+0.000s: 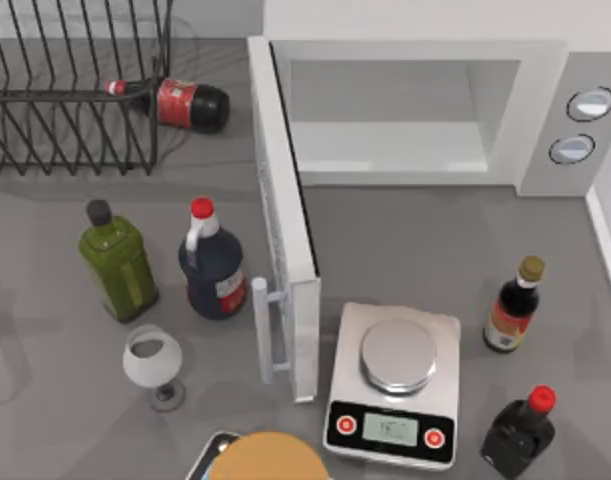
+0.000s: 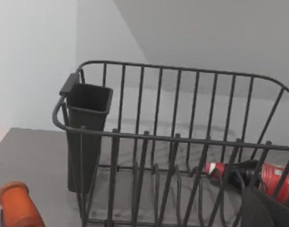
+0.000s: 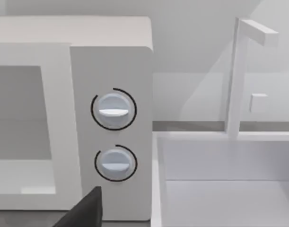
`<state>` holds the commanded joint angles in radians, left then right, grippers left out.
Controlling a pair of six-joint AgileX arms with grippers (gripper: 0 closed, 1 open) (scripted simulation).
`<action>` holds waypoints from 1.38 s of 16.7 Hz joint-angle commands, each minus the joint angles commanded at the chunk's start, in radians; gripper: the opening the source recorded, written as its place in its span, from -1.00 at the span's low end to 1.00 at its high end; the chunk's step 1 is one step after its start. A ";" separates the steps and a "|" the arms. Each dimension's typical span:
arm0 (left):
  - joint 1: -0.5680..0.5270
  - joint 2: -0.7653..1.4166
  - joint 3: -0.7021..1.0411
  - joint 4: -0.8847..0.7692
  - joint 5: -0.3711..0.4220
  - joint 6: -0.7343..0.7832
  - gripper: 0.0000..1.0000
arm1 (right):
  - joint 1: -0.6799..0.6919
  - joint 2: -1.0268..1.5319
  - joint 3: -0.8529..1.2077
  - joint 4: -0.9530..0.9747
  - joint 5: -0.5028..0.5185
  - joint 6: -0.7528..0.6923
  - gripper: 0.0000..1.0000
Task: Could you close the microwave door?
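Note:
The microwave [image 1: 425, 100] stands at the back right of the table, its pale cavity [image 1: 385, 130] exposed. The microwave door [image 1: 285, 220] is open, hinged at the left and sticking out toward the table's front at about a right angle. Its white bar handle [image 1: 263, 335] faces left. Two round knobs [image 1: 590, 103] sit on the grey side panel, and the right wrist view shows the knobs [image 3: 113, 109] close up. A dark part of my right gripper [image 3: 85, 213] shows before the panel. A dark part of my left gripper [image 2: 269, 210] shows near the dish rack [image 2: 172, 142].
A silver kitchen scale [image 1: 395, 385] lies just right of the door's free end. A dark red-capped bottle [image 1: 213, 262], a green bottle [image 1: 118, 260] and a wine glass [image 1: 153, 360] stand left of the door. Two bottles [image 1: 513, 305] stand front right. A white sink [image 3: 224, 179] adjoins the microwave.

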<state>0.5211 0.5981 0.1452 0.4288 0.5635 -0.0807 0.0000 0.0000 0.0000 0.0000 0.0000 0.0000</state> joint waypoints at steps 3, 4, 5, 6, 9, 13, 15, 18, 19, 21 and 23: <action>-0.218 0.101 0.114 -0.081 -0.150 -0.102 -1.00 | 0.000 0.000 0.000 0.000 0.000 0.000 1.00; -0.310 0.138 0.156 -0.118 -0.208 -0.137 -1.00 | 0.000 0.000 0.000 0.000 0.000 0.000 1.00; -0.411 0.176 0.199 -0.162 -0.271 -0.173 -1.00 | 0.000 0.000 0.000 0.000 0.000 0.000 1.00; -0.519 0.214 0.243 -0.214 -0.336 -0.208 -1.00 | 0.000 0.000 0.000 0.000 0.000 0.000 1.00; -0.815 0.330 0.380 -0.411 -0.539 -0.304 -1.00 | 0.000 0.000 0.000 0.000 0.000 0.000 1.00; -1.079 0.459 0.540 -0.707 -0.784 -0.392 -1.00 | 0.000 0.000 0.000 0.000 0.000 0.000 1.00; -1.152 0.502 0.600 -0.837 -0.883 -0.415 -1.00 | 0.000 0.000 0.000 0.000 0.000 0.000 1.00; -1.200 0.540 0.660 -0.967 -0.987 -0.431 -1.00 | 0.000 0.000 0.000 0.000 0.000 0.000 1.00; -1.210 0.547 0.671 -0.991 -1.008 -0.433 -1.00 | 0.000 0.000 0.000 0.000 0.000 0.000 1.00; -1.221 0.553 0.680 -1.011 -1.024 -0.434 -1.00 | 0.000 0.000 0.000 0.000 0.000 0.000 1.00; -1.221 0.553 0.680 -1.011 -1.024 -0.434 -1.00 | 0.000 0.000 0.000 0.000 0.000 0.000 1.00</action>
<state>-0.6997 1.1511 0.8256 -0.5824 -0.4601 -0.5149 0.0000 0.0000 0.0000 0.0000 0.0000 0.0000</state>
